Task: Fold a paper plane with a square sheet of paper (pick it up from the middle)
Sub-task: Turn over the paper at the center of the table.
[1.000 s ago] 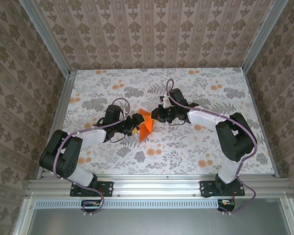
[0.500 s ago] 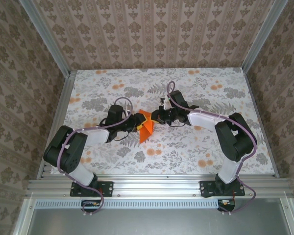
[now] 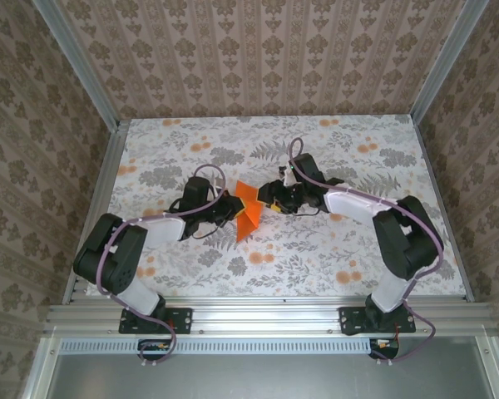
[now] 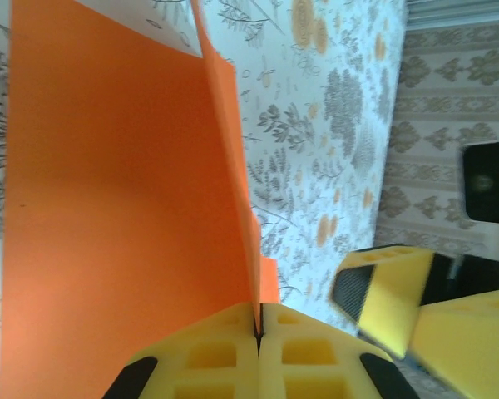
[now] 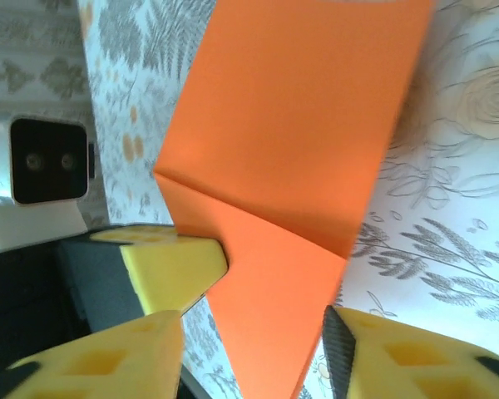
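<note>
Pinching the square sheet of paper at its fold, the left tool held it up at the middle of the worktop. The right tool was spread around one corner; it had just let go and should draw back softly so the paper would not catch

Walls: beige damask-striped wallpaper on three sides.
Tabletop: white, printed with grey leaves and pale orange flowers.
Frame: aluminium rails along edges and corners.
Light: soft, even, faint shadows.
</note>
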You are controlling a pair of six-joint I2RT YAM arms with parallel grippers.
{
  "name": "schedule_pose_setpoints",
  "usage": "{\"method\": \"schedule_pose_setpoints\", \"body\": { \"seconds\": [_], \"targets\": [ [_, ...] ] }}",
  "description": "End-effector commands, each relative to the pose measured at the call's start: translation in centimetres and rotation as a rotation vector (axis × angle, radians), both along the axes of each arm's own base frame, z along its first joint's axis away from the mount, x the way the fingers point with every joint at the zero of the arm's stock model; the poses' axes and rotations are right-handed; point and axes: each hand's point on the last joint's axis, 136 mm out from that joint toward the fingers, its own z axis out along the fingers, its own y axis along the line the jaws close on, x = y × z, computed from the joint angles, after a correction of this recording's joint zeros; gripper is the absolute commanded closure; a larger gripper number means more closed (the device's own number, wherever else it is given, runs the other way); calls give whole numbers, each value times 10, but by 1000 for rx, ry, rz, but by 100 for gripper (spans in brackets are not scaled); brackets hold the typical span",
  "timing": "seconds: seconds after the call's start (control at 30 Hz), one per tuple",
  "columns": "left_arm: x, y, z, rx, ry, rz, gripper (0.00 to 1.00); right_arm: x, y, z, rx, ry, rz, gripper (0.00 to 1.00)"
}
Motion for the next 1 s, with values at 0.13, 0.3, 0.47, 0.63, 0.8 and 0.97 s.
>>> {"method": "schedule_pose_setpoints", "body": {
  "seconds": [0.13, 0.3, 0.47, 0.63, 0.8, 0.97],
  "targets": [
    [-2, 48, 57, 393, -200, -62, 98, -6, -81, 30, -322, -196, -155, 14],
    [-1, 91, 88, 740, -266, -80, 97, -18, -122, 48, -437, -292, -269, 2],
    [12, 104, 98, 1022, -303, -114, 97, -30, -149, 51, -509, -311, -355, 0],
    [33, 94, 80, 1284, -292, -149, 97, -39, -167, 51, -549, -310, -417, 0],
    [48, 68, 43, 1460, -270, -196, 97, -49, -184, 52, -558, -302, -486, 0],
    [53, 35, 9, 1606, -282, -271, 97, -63, -200, 55, -549, -297, -540, 0]
  ]
}}
